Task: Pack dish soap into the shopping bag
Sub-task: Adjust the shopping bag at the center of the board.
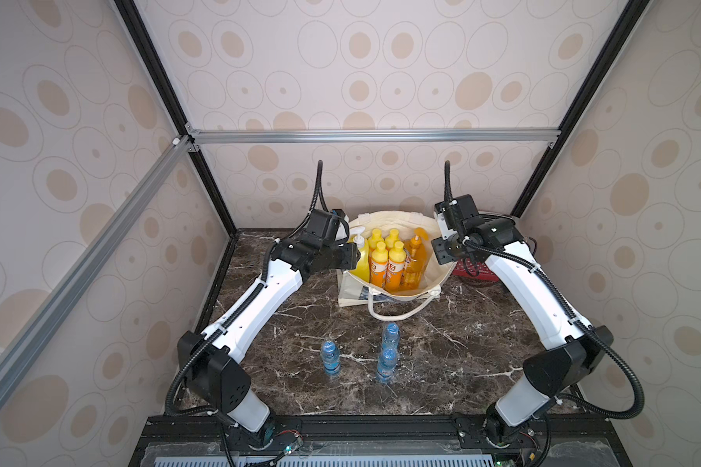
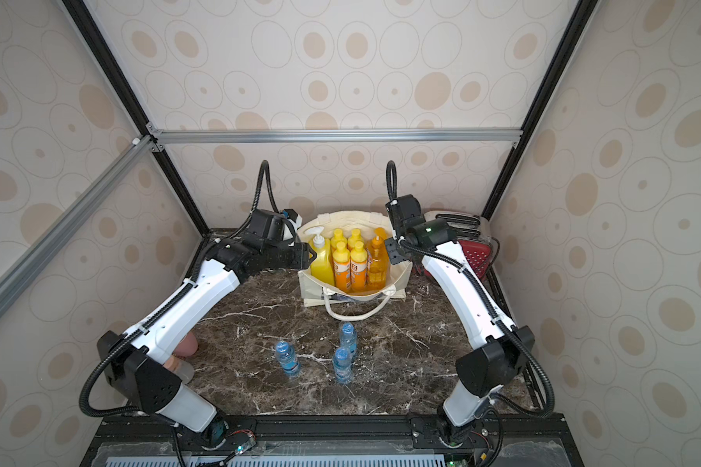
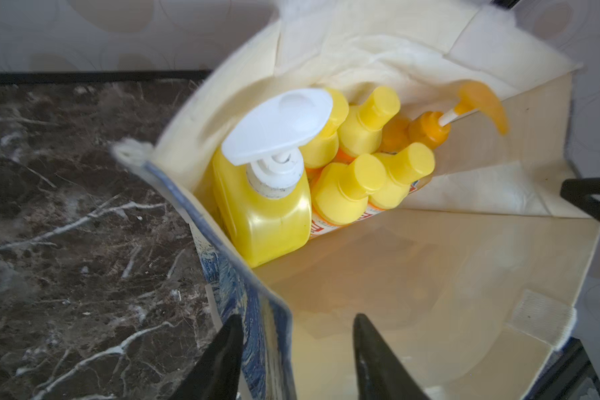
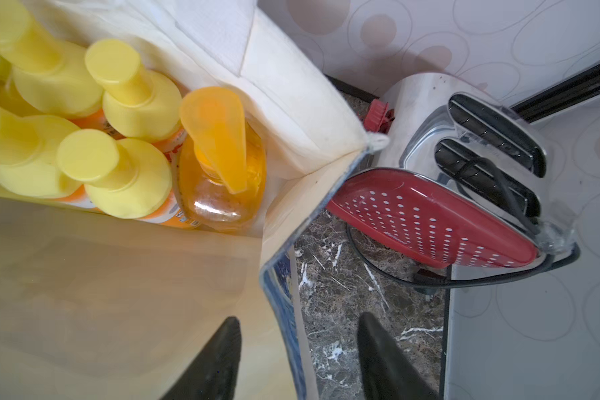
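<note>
The shopping bag (image 1: 397, 294) stands open at the back of the marble table, cream with a blue print (image 3: 253, 311). The dish soap stands upright inside it: a big yellow bottle with a white pump (image 3: 267, 214), several small orange bottles with yellow caps (image 3: 354, 187), and an amber bottle with an orange pump (image 4: 222, 166). My left gripper (image 3: 297, 318) is open and straddles the bag's left rim, one finger outside and one inside. My right gripper (image 4: 298, 318) is open and straddles the right rim (image 4: 284, 287) the same way. Neither pair of jaws touches the cloth.
Three small clear water bottles with blue caps (image 1: 330, 358) (image 1: 390, 335) (image 1: 386, 366) stand in front of the bag. A red white-dotted toaster (image 4: 430, 214) with its black cord sits close to the bag's right side. A white rope handle (image 1: 397, 313) hangs over the bag's front.
</note>
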Robot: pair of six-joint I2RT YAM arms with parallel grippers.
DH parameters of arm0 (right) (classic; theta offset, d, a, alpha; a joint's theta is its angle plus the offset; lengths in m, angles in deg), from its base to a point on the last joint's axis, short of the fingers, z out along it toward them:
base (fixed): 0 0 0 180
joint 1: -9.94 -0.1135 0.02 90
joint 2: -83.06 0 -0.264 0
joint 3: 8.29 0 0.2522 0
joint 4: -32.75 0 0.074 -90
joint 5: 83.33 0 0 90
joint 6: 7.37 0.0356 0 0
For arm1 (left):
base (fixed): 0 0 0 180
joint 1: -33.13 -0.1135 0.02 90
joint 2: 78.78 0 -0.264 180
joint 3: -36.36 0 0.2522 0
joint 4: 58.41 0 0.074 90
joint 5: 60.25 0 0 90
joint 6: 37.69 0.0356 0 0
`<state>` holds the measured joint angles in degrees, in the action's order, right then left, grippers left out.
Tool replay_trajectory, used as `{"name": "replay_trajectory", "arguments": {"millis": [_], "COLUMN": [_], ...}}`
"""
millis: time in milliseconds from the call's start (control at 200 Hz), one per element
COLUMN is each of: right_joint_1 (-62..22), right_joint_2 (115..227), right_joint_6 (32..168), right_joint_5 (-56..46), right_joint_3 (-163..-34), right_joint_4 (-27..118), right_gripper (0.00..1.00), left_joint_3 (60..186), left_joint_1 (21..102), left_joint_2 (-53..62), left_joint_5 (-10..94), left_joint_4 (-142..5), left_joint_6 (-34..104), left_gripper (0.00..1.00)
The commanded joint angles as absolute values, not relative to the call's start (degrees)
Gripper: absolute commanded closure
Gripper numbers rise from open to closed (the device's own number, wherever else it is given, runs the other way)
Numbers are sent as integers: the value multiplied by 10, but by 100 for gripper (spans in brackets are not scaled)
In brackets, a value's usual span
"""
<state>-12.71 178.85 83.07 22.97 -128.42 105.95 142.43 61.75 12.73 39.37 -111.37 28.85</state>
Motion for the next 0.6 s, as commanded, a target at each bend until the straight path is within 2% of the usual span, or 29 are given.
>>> {"name": "replay_trajectory", "arguments": {"millis": [0, 85, 205, 260, 441, 596], "right_joint_1": [-120, -119, -118, -117, -117, -113], "right_joint_2": [1798, 1803, 1805, 1800, 1793, 1773], "right_joint_6": [829, 834, 842, 847, 855, 866], "right_joint_5": [200, 199, 196, 195, 191, 222], "right_joint_3": [-1307, -1333, -1379, -1398, -1445, -1408], "right_joint_4": [1087, 1106, 1142, 1155, 1193, 1200], "right_gripper": [61, 79, 100, 100, 100, 100], "left_joint_3": [1444, 1445, 1454, 1457, 1460, 1449], "left_joint_1": [614, 614, 614, 615, 614, 614], "left_joint_2": [117, 113, 105, 101, 90, 73], "left_joint_5": [402, 401, 397, 395, 404, 436], "left_joint_4": [-1135, -1137, -1147, -1153, -1162, -1151], "left_joint_6": [302, 311, 321, 326, 332, 320], "left_gripper": [67, 84, 95, 100, 100, 100]}}
